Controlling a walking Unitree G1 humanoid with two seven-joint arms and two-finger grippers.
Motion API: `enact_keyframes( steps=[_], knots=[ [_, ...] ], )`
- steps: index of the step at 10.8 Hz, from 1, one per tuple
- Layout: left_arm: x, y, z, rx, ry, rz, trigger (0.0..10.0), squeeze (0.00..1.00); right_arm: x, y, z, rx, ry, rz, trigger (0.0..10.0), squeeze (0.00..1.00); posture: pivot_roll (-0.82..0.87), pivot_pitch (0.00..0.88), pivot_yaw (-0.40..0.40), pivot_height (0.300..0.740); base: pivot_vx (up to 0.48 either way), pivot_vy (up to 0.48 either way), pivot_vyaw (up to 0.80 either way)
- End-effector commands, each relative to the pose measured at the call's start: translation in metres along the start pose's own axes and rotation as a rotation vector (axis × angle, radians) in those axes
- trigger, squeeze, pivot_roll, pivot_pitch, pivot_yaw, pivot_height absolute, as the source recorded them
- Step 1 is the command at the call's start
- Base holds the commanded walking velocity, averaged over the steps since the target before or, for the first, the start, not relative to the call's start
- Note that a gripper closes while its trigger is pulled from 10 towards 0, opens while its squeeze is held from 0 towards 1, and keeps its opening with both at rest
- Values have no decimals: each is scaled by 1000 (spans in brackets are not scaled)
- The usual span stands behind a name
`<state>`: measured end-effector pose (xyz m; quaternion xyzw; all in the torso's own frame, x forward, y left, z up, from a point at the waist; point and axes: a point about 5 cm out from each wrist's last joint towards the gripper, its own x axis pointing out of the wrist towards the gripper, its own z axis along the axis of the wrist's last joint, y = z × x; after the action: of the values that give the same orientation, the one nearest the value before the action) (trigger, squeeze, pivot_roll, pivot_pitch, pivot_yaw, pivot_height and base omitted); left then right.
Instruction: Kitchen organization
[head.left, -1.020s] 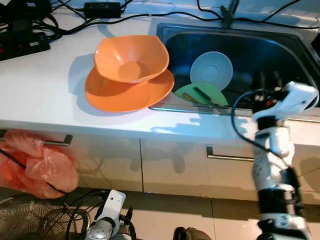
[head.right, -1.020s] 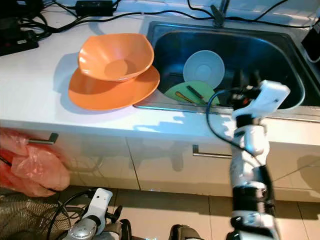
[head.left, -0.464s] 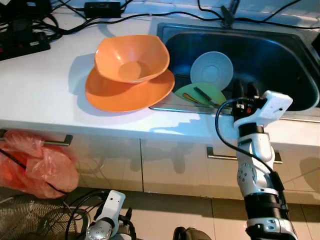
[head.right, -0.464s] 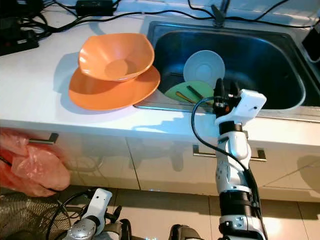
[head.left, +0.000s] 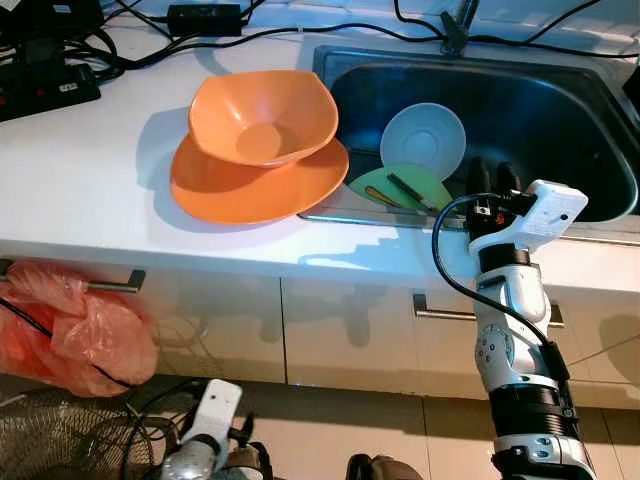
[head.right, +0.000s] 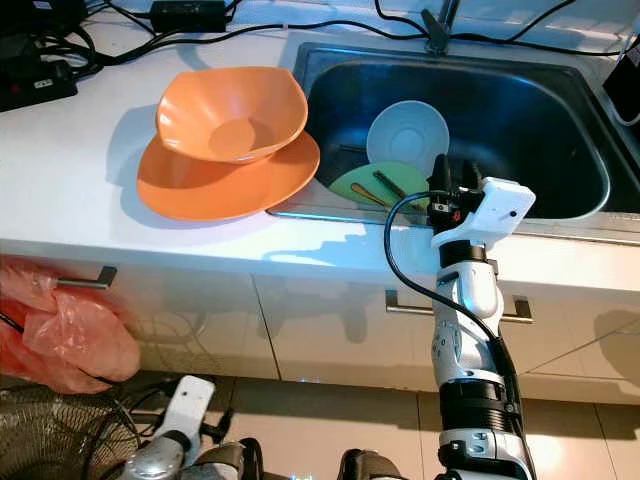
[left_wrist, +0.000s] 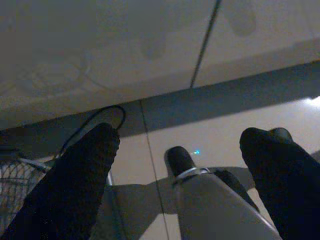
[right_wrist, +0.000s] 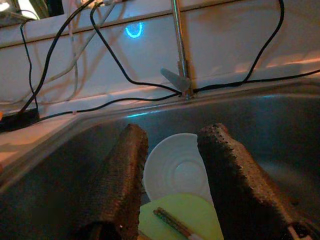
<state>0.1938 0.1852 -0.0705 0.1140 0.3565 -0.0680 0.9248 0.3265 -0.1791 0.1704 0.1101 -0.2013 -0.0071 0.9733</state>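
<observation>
In the center right of the head view, the right gripper (head.left: 488, 178) is raised at the front edge of the sink (head.left: 590, 110), with its two black fingers parted and holding nothing. The fingers point into the basin, toward the white plate (head.left: 423, 139) and the green plate (head.left: 402, 187). The white plate leans tilted in the basin, and the green plate lies just in front of it with a pair of chopsticks (head.left: 404, 189) on top. In the right wrist view, the white plate (right_wrist: 175, 167) is seen between the two fingers (right_wrist: 122, 180).

In the upper left of the frame, an orange bowl (head.left: 262, 115) sits on an orange plate (head.left: 255, 185) on the white counter (head.left: 80, 180), just beside the sink.

At the bottom left, the left gripper (left_wrist: 185, 165) hangs low near the floor, with its fingers wide apart and empty.
</observation>
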Motion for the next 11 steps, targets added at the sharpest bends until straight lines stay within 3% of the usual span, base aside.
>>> enact_keyframes(
  steps=[1,4,6,9,11],
  knots=[
    [-3,2,-8,-30,14,25,10000,0,-2,-4,0,-5,-2,-7,10000,0,89,145,-21,740,0,0,0],
    [-10,22,-5,-99,-81,162,10000,0,-3,-5,-2,-8,9,-1,10000,0,102,163,-25,740,0,0,0],
    [-20,46,11,-88,-235,340,10000,0,-3,-5,-4,-10,23,3,10000,0,131,191,-36,740,0,0,0],
    [-54,77,34,-39,-435,603,10000,0,-2,-4,-5,-3,34,16,10000,0,157,210,-46,740,0,0,0],
    [-75,78,49,-41,-535,705,10000,0,-2,-3,-7,0,41,25,10000,0,162,220,-51,740,0,0,0]
  ],
)
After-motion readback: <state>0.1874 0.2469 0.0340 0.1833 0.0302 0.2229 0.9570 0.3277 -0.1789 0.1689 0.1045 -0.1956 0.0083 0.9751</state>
